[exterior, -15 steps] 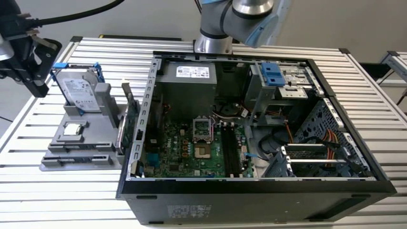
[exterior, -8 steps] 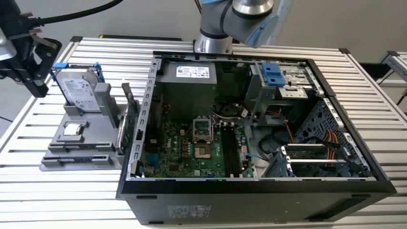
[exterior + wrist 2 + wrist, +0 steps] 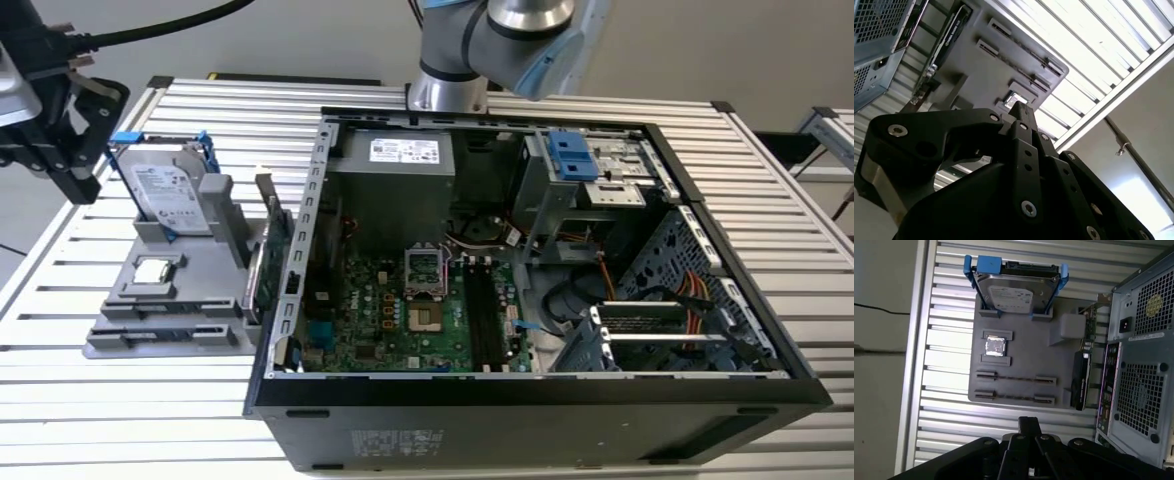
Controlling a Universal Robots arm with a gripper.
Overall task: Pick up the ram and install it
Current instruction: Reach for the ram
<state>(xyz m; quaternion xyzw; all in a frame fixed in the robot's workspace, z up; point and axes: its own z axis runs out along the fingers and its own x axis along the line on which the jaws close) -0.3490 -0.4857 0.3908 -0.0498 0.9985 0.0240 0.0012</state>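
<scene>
One black two-finger gripper [image 3: 1029, 422] is seen closed on itself, nothing held, hovering off the edge of the grey plastic fixture tray [image 3: 1024, 352]. Just beyond its tips, the thin, narrow bluish-green ram stick [image 3: 1015, 398] is seated edge-up in the tray's nearest slot. Its long axis is set along that near edge, crosswise to the gripper. A small square silver processor chip [image 3: 995, 346] is noted farther on.

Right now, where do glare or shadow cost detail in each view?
Second wrist view: the table slats are washed out white and the tool is a dark mass against them. First wrist view: slats glare beside the grey holder, which is evenly lit; the processor chip glints. Exterior view: even light, with the computer case shadowed inside toward the exterior view's right.
</scene>
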